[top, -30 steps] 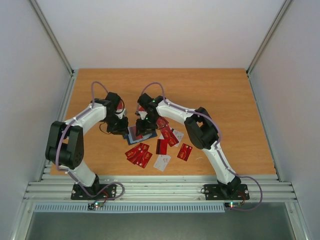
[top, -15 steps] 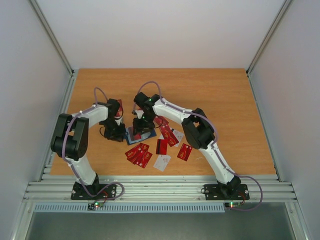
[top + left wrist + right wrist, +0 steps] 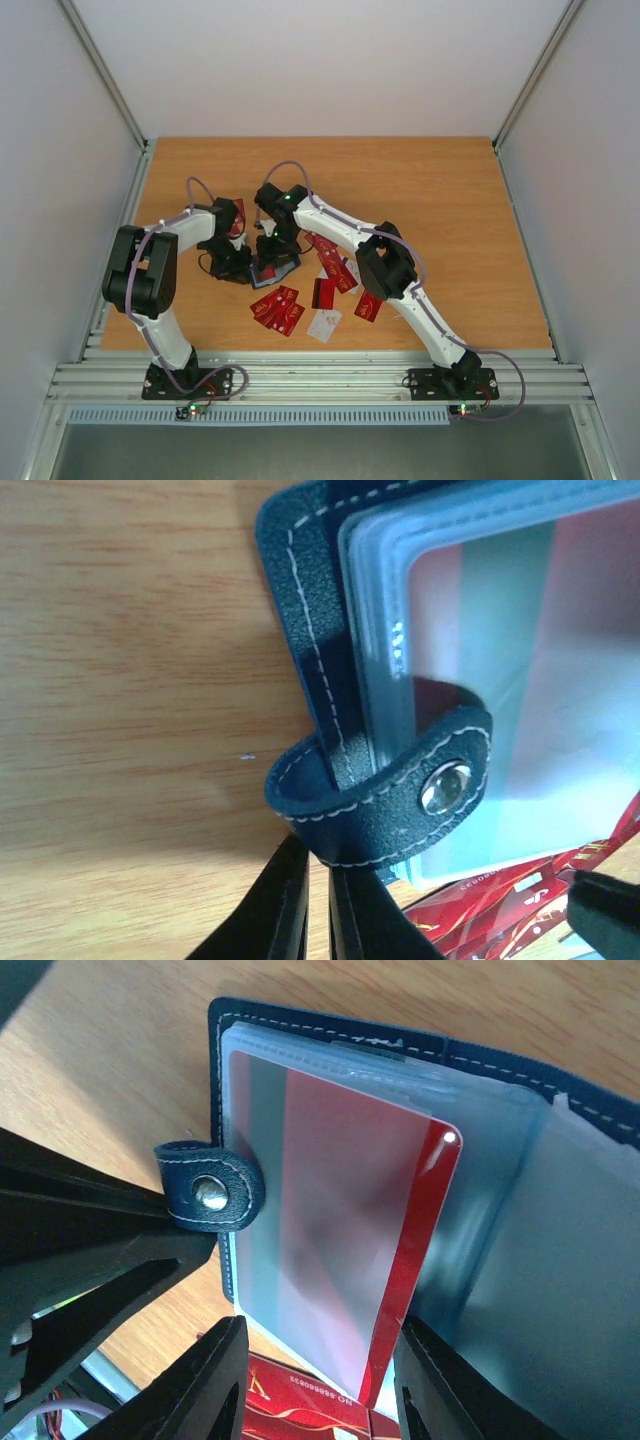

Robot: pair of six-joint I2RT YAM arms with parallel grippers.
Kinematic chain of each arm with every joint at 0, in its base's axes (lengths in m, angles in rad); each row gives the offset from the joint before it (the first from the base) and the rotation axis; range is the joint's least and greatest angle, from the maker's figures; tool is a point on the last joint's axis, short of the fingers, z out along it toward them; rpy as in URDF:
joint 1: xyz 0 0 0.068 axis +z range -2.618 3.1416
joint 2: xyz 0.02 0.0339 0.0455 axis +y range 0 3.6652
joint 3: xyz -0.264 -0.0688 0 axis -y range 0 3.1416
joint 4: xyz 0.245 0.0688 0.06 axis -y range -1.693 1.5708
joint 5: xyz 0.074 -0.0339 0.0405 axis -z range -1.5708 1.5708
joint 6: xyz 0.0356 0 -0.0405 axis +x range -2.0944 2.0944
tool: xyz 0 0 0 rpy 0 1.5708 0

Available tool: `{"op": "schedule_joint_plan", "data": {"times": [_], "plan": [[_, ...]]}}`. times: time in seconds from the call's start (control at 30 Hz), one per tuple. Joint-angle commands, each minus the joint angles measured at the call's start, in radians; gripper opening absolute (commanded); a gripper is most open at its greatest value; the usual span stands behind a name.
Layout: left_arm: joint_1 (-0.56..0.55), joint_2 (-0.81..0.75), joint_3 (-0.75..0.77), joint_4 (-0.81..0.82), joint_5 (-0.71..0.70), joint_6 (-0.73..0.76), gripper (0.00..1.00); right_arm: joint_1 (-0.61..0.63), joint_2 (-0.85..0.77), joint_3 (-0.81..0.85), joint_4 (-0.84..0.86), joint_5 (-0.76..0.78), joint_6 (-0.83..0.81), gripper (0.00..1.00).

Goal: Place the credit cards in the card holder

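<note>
The navy card holder (image 3: 278, 270) lies open on the table, its clear sleeves up (image 3: 330, 1035). A red credit card (image 3: 340, 1210) sits partly inside the top sleeve, its red edge sticking out. My right gripper (image 3: 320, 1380) is open just above the card's near end, one finger on each side. My left gripper (image 3: 318, 900) is shut, its tips against the holder's snap strap (image 3: 400, 800) at the left edge; whether it pinches the strap is hidden. Several loose red cards (image 3: 277, 306) and a white card (image 3: 324, 325) lie in front of the holder.
More red cards lie right of the holder (image 3: 335, 268) and near the right arm's elbow (image 3: 369, 306). Both arms crowd over the holder at the table's left middle. The wooden table (image 3: 450, 200) has metal rails along its left and front edges.
My right gripper has moved slightly left, still over the holder. My left gripper shifted slightly down to the holder's left edge, then stayed there.
</note>
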Motion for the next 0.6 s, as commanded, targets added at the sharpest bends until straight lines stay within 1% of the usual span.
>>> {"op": "schedule_joint_plan", "data": {"times": [0.0, 0.13, 0.37, 0.5, 0.57], "plan": [[-0.008, 0.056, -0.019, 0.098, 0.033, 0.014, 0.10, 0.030, 0.011, 0.040, -0.050, -0.006, -0.012, 0.41], [-0.008, 0.014, -0.015, 0.070, 0.024, 0.010, 0.10, 0.021, -0.022, 0.040, -0.089, 0.038, -0.031, 0.41], [-0.007, -0.117, -0.010, 0.026, -0.011, -0.011, 0.13, -0.011, -0.117, 0.039, -0.120, 0.040, -0.053, 0.43], [-0.007, -0.176, 0.012, -0.004, -0.044, -0.012, 0.13, -0.058, -0.195, 0.009, -0.127, 0.044, -0.063, 0.43], [-0.007, -0.197, 0.019, -0.004, -0.052, -0.014, 0.13, -0.097, -0.251, -0.040, -0.118, 0.049, -0.063, 0.44]]}}
